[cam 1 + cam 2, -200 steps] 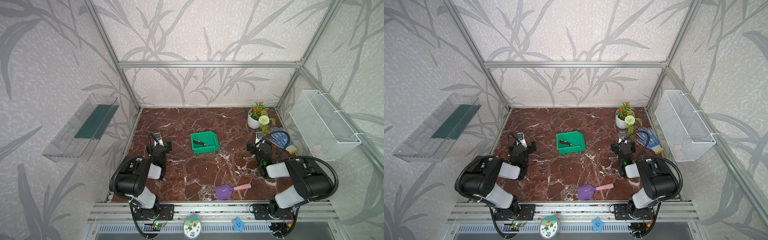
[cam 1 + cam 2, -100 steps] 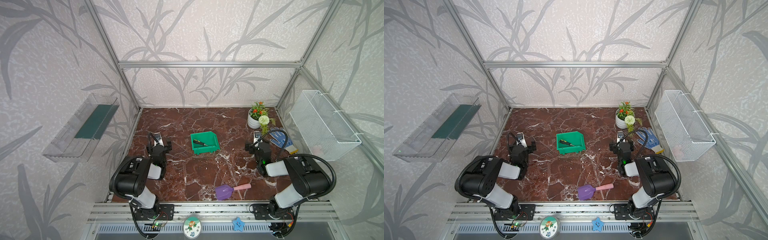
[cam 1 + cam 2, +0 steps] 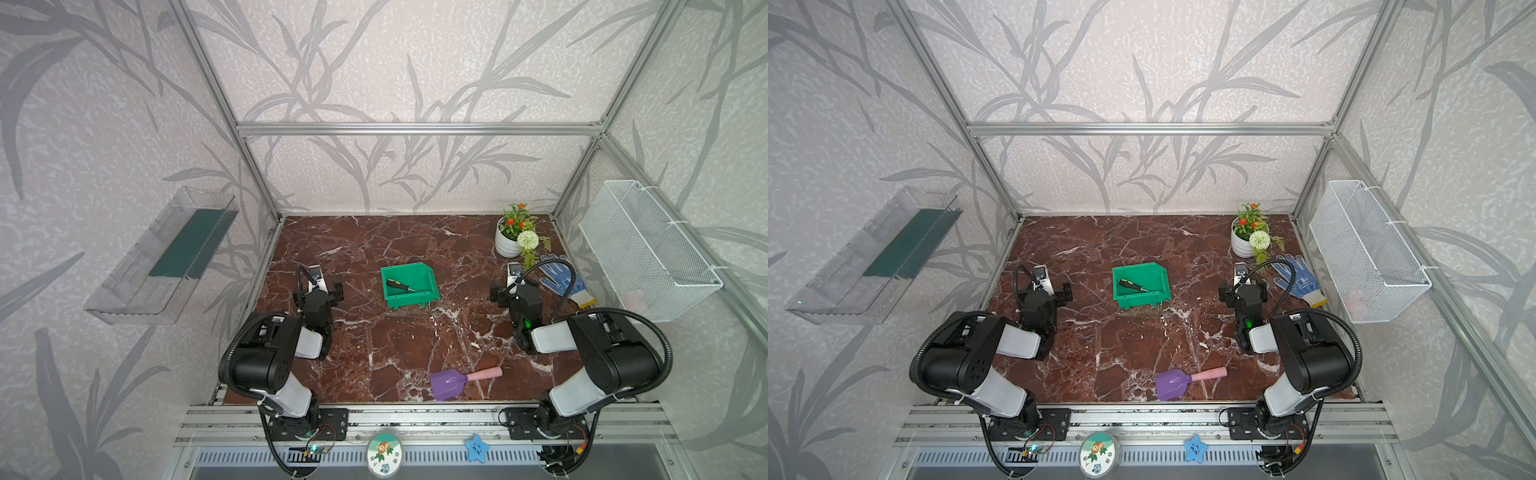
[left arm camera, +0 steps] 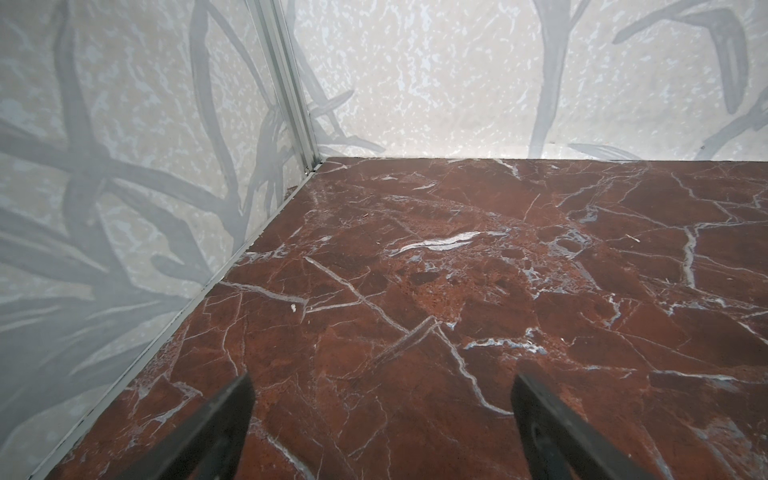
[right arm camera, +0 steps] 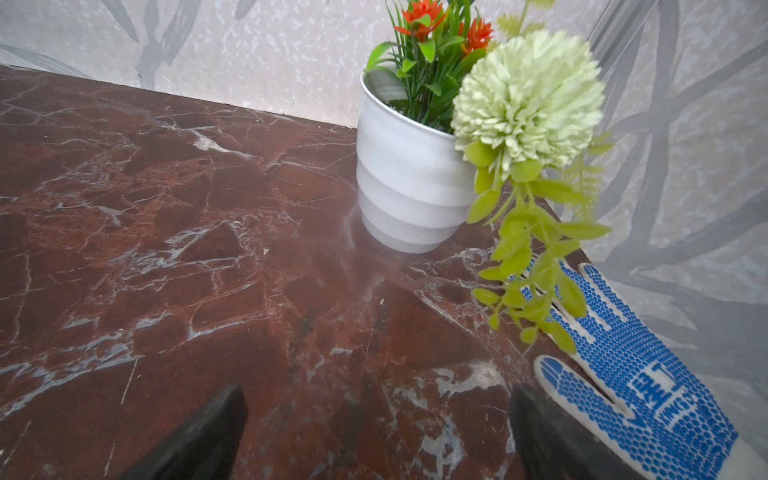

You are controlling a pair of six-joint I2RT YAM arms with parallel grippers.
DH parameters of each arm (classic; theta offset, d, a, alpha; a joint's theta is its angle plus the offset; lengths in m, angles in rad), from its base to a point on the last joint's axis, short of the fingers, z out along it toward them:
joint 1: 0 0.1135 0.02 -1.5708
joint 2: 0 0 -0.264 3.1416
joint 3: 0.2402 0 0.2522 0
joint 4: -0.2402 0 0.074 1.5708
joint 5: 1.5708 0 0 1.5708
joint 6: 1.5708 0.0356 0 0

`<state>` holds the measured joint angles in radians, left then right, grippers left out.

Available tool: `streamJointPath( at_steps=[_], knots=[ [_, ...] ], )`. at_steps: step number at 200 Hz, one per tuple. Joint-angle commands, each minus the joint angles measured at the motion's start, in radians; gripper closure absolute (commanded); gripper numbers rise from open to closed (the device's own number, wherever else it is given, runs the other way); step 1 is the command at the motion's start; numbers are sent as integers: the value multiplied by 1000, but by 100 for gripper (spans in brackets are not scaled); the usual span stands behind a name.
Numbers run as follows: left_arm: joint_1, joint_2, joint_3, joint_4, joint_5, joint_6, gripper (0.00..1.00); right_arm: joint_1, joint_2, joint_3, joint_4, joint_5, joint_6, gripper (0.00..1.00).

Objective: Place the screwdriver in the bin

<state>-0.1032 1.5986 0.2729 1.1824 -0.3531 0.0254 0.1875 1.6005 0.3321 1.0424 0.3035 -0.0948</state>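
Under both claws: the red marble table [image 3: 374, 340], bare beneath each set of tips.

Outboard of the right claw [image 5: 378, 395], up on the side wall: the white wire basket [image 3: 648, 249]. Outboard of the left claw [image 4: 380, 386], on the opposite wall: the clear tray [image 3: 137, 286]. Neither is involved.

Left claw: jaws spread wide, nothing between them, only floor and a wall corner ahead. Right claw: jaws equally spread, empty.

Between the two claws, well apart from each: the green bin [image 3: 409, 300], upright on the table, seen in both top views [image 3: 1140, 300].

Just beside the right claw's outer finger: a blue-dotted glove [image 5: 648, 374]. Ahead of its tips: a white flower pot [image 5: 407, 187], with trailing leaves hanging near the glove.

Behind the right claw, back toward the arm bases: a purple shovel [image 3: 446, 382] with a pink handle.

Inside the bin: the screwdriver [image 3: 400, 286], lying slanted on the bin floor, fully within the walls [image 3: 1133, 286].

Judgement: the job looks done, with neither claw near the bin.

Risks from here:
- Either arm swinging inward could clip the bin wall. A light plastic bin would skid or tip, and the tool could slide out over the low lip.
- The right claw pushing forward or outward could snag the leaves or drag the glove, and the pot might topple.
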Motion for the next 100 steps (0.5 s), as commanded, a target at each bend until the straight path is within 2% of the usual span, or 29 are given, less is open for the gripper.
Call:
streamJointPath(
  at_steps=[1,28,52,100],
  knots=[
    [4,6,2,25,4,14,1,-5,1,17,11,-3,3,1],
    [4,6,2,26,5,14,1,-9,1,20,4,-8,7,1],
    [4,6,2,26,4,14,1,-47,-11,35,-47,-85,32,1],
    [6,6,2,26,4,13,1,-49,-10,33,-42,-87,32,1]
  ],
)
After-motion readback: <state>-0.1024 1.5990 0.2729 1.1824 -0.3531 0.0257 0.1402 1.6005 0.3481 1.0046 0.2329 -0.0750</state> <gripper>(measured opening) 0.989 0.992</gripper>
